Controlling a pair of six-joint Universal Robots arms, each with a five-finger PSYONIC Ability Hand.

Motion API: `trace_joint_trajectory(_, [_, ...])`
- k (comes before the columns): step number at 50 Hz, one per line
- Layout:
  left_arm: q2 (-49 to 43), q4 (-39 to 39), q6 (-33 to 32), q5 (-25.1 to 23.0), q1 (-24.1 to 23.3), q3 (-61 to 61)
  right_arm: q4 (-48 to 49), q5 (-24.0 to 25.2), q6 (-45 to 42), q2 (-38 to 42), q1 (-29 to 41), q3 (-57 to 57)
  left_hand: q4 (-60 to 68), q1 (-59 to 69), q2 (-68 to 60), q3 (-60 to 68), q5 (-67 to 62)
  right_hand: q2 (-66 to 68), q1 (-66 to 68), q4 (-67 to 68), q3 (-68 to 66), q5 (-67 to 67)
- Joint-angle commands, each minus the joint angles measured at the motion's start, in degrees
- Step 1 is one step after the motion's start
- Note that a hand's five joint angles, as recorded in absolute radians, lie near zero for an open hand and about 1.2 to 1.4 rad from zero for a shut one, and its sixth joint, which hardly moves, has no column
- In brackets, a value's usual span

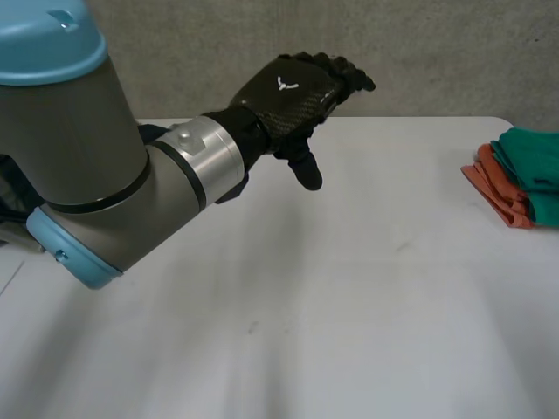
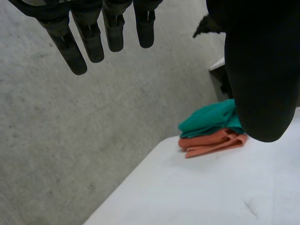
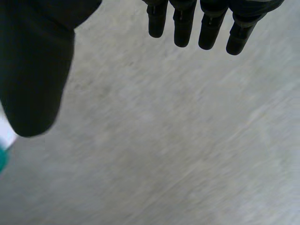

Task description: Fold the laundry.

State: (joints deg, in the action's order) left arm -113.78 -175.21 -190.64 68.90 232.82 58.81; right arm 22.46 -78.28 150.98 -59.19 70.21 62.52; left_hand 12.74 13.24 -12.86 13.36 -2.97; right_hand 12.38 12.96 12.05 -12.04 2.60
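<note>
Left arm [image 1: 87, 175] looms closest, with the left hand [image 1: 293, 92] above the table [image 1: 349, 305], fingers apart, empty. Right hand [image 3: 33, 70] also splayed, empty. At the far right edge, folded teal cloth [image 1: 533, 170] lies on orange cloth [image 1: 493, 192], partly cut off.

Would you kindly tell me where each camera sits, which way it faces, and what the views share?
Head view: behind the arms, looking down at the white table; left arm and left hand show.
Left wrist view: on that wrist, looking past the open palm at the grey wall and table; fingers show.
Right wrist view: on that wrist, facing a grey surface; open right hand shows.
Shared, head and left wrist: green cloth on orange cloth.
</note>
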Motion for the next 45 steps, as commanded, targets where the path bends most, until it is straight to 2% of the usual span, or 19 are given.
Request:
trace_joint_trajectory(1, [2.9, -2.2, -0.2, 2.0, 1.1, -0.8, 12.5, 1.5, -0.3, -5.5, 14.9, 6.3, -0.5, -1.0, 0.6, -1.1, 0.7, -2.4, -3.0, -2.1, 2.0, -2.6])
trace_joint_trajectory(3, [4.1, -2.6, -0.4, 7.3, 3.6, -1.5, 15.2, 3.8, 0.4, -7.0, 18.1, 9.6, -0.3, -0.8, 0.5, -1.0, 0.6, -2.4, -3.0, -2.1, 2.0, -2.6])
trace_joint_trajectory(5, [4.4, -2.6, -0.9, 12.9, 6.5, -2.0, 18.0, 8.3, 1.1, -10.1, 21.5, 15.2, -0.7, -1.2, 0.8, -1.3, 0.9, -2.4, -3.0, -2.1, 2.0, -2.6])
trace_joint_trajectory(6, [4.4, -2.4, -1.5, 18.3, 10.2, -2.2, 18.3, 9.8, 1.1, -11.0, 22.6, 17.0, -1.2, -1.7, 1.3, -1.8, 1.4, -2.4, -3.0, -2.1, 2.0, -2.6])
trace_joint_trajectory(9, [4.1, -1.8, -5.7, 25.2, 17.4, -1.5, 18.5, 14.6, 0.4, -13.1, 26.4, 23.8, -1.2, -1.7, 1.3, -1.8, 1.4, -2.4, -3.0, -2.1, 2.0, -2.6])
trace_joint_trajectory(10, [3.9, -1.6, -7.4, 25.5, 19.1, -1.2, 18.2, 15.3, 0.5, -13.3, 27.2, 25.2, -1.2, -1.7, 1.3, -1.8, 1.4, -2.4, -3.0, -2.1, 2.0, -2.6])
trace_joint_trajectory(13, [1.4, -2.0, -15.5, 24.8, 24.7, 1.0, 15.8, 16.0, 0.2, -13.6, 30.1, 30.1, -1.3, -1.8, 1.5, -2.0, 1.6, -2.4, -3.0, -2.1, 2.0, -2.6])
trace_joint_trajectory(16, [-2.6, -3.3, -21.2, 24.0, 28.2, 1.2, 12.1, 15.4, 0.0, -13.2, 31.7, 33.5, -1.3, -1.9, 1.5, -2.0, 1.6, -2.4, -3.0, -2.1, 2.0, -2.6])
trace_joint_trajectory(19, [-10.6, -7.5, -25.9, 20.7, 34.0, 0.6, 8.3, 15.4, -1.3, -12.9, 32.3, 35.4, -1.5, -2.0, 1.6, -2.1, 1.7, -2.4, -3.0, -2.1, 2.0, -2.6])
trace_joint_trajectory(20, [-12.6, -8.8, -26.5, 19.1, 35.3, 0.2, 7.5, 15.4, -1.8, -12.9, 32.3, 35.7, -1.5, -2.0, 1.6, -2.1, 1.7, -2.4, -3.0, -2.1, 2.0, -2.6])
trace_joint_trajectory(21, [-16.6, -10.8, -27.0, 15.1, 37.6, -1.0, 6.8, 15.4, -2.4, -12.8, 32.3, 36.0, -1.5, -2.0, 1.6, -2.1, 1.7, -2.4, -3.0, -2.1, 2.0, -2.6])
trace_joint_trajectory(25, [-25.8, -12.8, -27.4, 4.9, 41.2, -4.6, 4.4, 15.4, -6.5, -12.3, 31.7, 37.3, -1.3, -1.9, 1.5, -2.0, 1.6, -2.4, -3.0, -2.1, 2.0, -2.6])
trace_joint_trajectory(28, [-29.9, -12.7, -27.4, 1.9, 42.0, -6.5, 3.8, 15.1, -9.6, -12.2, 31.3, 38.1, 4.3, 3.8, -4.2, 3.7, -4.1, -2.4, -3.0, -2.1, 2.0, -2.6])
trace_joint_trajectory(31, [-31.6, -12.8, -27.5, 3.0, 41.9, -8.3, 3.7, 15.0, -11.1, -12.2, 31.3, 39.1, 60.5, 60.0, -60.4, 59.9, -60.3, -2.4, -3.0, -2.1, 2.0, -2.6])
trace_joint_trajectory(32, [-31.6, -13.1, -27.5, 3.6, 41.6, -8.2, 3.7, 15.0, -11.2, -12.2, 31.3, 39.3, 67.2, 66.7, -67.1, 66.6, -67.0, -2.4, -3.0, -2.1, 2.0, -2.6])
trace_joint_trajectory(35, [-28.5, -13.4, -26.1, 8.0, 39.9, -7.5, 3.7, 15.1, -11.2, -12.2, 30.9, 39.5, 67.3, 66.8, -67.1, 66.6, -67.0, -2.4, -3.0, -2.1, 2.0, -2.6])
trace_joint_trajectory(37, [-21.9, -13.8, -24.0, 10.8, 36.9, -6.1, 3.7, 15.1, -11.2, -12.2, 30.3, 39.6, 67.3, 66.8, -67.1, 66.6, -67.0, -2.4, -3.0, -2.1, 2.0, -2.6])
trace_joint_trajectory(40, [-13.4, -15.1, -19.3, 12.4, 32.5, -2.1, 3.6, 15.0, -11.1, -12.4, 29.2, 39.8, 67.3, 66.8, -67.1, 66.6, -67.0, -2.4, -3.0, -2.1, 2.0, -2.6])
trace_joint_trajectory(45, [-4.7, -15.2, -11.0, 12.9, 24.9, 1.8, 3.6, 14.6, -10.7, -13.1, 29.1, 40.1, 67.3, 66.8, -67.1, 66.6, -67.0, -2.4, -3.0, -2.1, 2.0, -2.6])
